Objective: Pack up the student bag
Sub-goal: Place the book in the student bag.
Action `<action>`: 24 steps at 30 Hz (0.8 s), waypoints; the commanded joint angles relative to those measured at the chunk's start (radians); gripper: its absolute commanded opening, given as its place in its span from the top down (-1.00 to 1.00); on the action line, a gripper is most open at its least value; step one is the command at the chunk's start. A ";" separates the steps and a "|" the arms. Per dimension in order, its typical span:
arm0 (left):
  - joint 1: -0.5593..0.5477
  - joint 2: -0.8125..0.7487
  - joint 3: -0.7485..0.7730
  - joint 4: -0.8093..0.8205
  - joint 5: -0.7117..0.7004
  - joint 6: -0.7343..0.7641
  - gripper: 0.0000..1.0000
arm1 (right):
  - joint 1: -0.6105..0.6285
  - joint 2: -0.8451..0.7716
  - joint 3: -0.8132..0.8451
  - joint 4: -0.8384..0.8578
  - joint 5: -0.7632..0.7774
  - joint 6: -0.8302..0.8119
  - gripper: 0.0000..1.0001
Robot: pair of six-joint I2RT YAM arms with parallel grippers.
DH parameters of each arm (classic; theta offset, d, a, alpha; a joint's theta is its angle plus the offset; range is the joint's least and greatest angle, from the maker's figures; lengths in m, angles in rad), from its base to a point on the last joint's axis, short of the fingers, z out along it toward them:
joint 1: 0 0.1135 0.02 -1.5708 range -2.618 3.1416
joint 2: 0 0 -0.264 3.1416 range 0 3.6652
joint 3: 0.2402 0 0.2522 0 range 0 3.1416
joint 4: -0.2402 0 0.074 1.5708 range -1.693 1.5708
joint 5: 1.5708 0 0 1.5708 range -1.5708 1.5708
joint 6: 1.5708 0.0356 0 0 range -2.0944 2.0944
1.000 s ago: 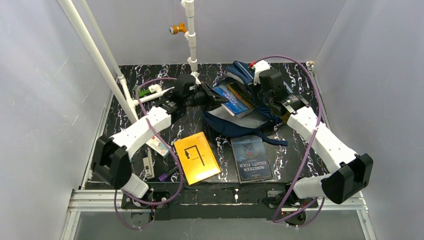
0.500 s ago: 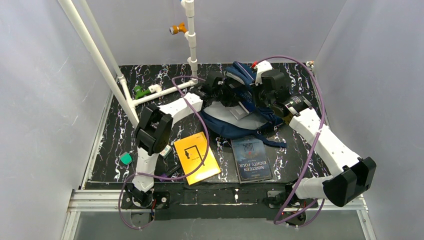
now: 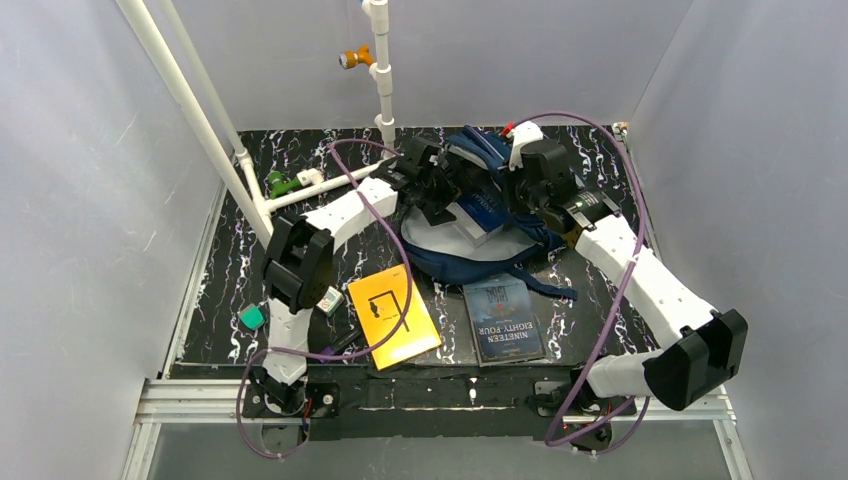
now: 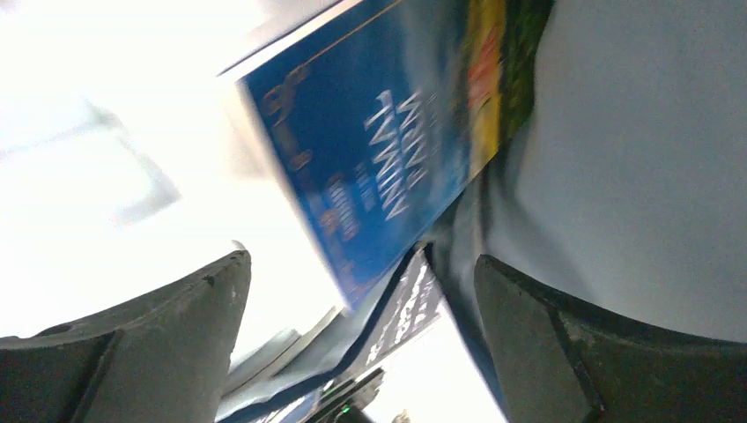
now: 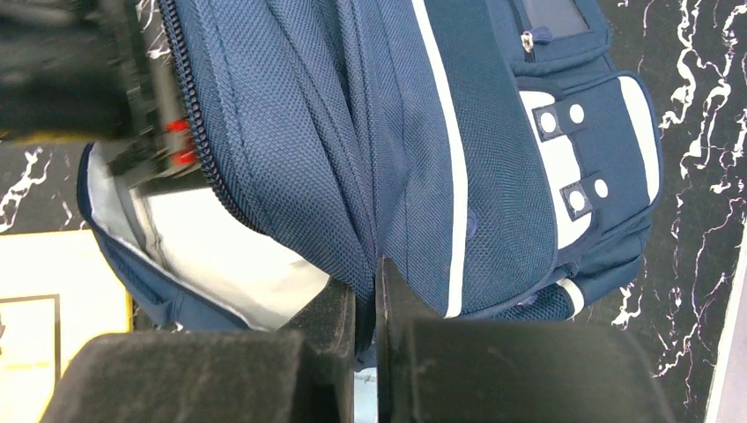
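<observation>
The student bag (image 3: 470, 255), navy with a pale lining, lies open at the back middle of the table. A blue book (image 3: 482, 212) rests tilted in its mouth. My left gripper (image 3: 446, 198) stands open just left of that book. In the left wrist view the blue cover (image 4: 379, 167) fills the space beyond the spread fingers (image 4: 176, 335), and nothing is gripped between them. My right gripper (image 3: 527, 195) is shut on a fold of the bag's navy mesh fabric (image 5: 291, 132), holding up the upper side. The white patch (image 5: 555, 167) on the front pocket faces the right wrist camera.
A yellow book (image 3: 393, 315) and a dark book titled Nineteen Eighty Four (image 3: 502, 318) lie near the front edge. A white pipe frame (image 3: 300, 185) crosses the back left. A green item (image 3: 252, 317), a small card (image 3: 325, 298) and a black pen (image 3: 340, 345) lie front left.
The left arm carried the blue book rightward into the bag's mouth, then its jaws opened and let it go. The right gripper kept its hold on the bag.
</observation>
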 commanded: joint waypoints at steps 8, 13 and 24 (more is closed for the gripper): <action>0.032 -0.407 -0.262 -0.115 0.018 0.319 -0.96 | -0.164 0.156 0.135 0.071 0.304 -0.116 0.97; 0.027 -0.543 -0.438 -0.042 0.153 0.307 -0.94 | -0.168 0.228 0.213 0.013 0.218 -0.151 0.13; -0.260 -0.599 -0.761 0.147 0.074 0.180 -0.49 | -0.164 -0.045 -0.056 -0.249 -0.061 0.122 -0.92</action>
